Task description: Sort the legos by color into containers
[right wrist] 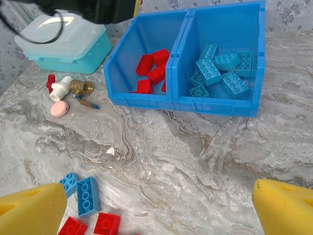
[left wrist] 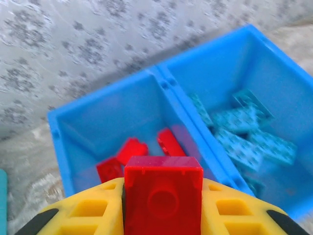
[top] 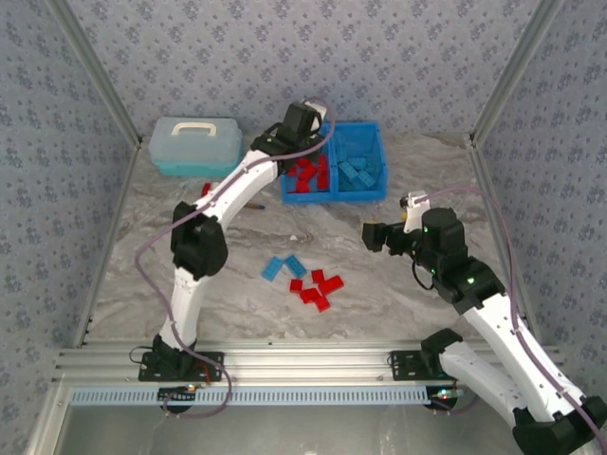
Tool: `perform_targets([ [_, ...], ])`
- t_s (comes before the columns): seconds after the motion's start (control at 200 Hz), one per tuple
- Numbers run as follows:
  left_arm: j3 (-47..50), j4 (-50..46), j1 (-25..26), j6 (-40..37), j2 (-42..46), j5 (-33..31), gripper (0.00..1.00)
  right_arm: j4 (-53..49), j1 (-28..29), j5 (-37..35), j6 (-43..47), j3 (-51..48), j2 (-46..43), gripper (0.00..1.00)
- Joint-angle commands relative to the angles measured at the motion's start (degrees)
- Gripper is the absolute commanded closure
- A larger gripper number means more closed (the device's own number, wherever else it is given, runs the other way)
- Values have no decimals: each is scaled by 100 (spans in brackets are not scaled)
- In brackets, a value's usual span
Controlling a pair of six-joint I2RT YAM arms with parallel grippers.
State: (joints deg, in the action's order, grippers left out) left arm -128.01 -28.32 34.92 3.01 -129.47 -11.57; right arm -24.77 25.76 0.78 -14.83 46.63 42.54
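My left gripper (top: 302, 128) hovers over the blue bin's (top: 332, 195) left compartment, shut on a red lego (left wrist: 163, 196) held between its yellow fingers (left wrist: 83, 215). Below it in that compartment lie several red legos (left wrist: 132, 149) (right wrist: 152, 68). The right compartment holds several blue legos (left wrist: 244, 127) (right wrist: 220, 68). Loose on the table are several red legos (top: 318, 289) and two blue ones (top: 283, 267), also seen as a blue lego (right wrist: 88, 196) and a red lego (right wrist: 106, 223). My right gripper (top: 379, 234) (right wrist: 159, 215) hangs open above bare marble, right of that pile.
A pale-blue lidded case (top: 194, 144) (right wrist: 66, 46) stands left of the bin. Between the case and the loose legos lie a small red-and-white valve with a brass fitting (right wrist: 63, 88) and a pink disc (right wrist: 58, 108). Patterned walls close in the table.
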Motion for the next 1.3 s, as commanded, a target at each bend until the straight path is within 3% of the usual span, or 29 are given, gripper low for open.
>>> perform_targets([
  [0.0,-856,-489,2,-93,-784,-249,75,-336,-28,-204,-130,185,-264,0],
  [0.175,-2251,-1135,-91,-168,-1656,-242,65,-537,-34,-296,-143,220,-525,0],
  [0.46,-1536,-1094,-33,-9,-740,14,45,-472,-30,-265,-169,214,-567,0],
  [0.605,-76,-512,116,58,581,206,42,-327,-27,-257,-203,184,-507,0],
  [0.745,2440,441,423,12,2449,916,40,-96,-38,-309,-196,60,-361,0],
  [0.904,4176,249,1116,-455,3715,1526,40,418,-63,-330,-344,-143,18,0],
  [0.989,4956,204,1618,-463,4092,1423,40,641,-96,-591,-465,-207,189,0],
  [1.114,5715,194,2029,214,4148,1426,41,586,-277,-1173,-818,-311,218,0],
  [1.294,5945,295,2326,273,3562,1517,41,395,-824,-930,-1218,-565,101,0],
])
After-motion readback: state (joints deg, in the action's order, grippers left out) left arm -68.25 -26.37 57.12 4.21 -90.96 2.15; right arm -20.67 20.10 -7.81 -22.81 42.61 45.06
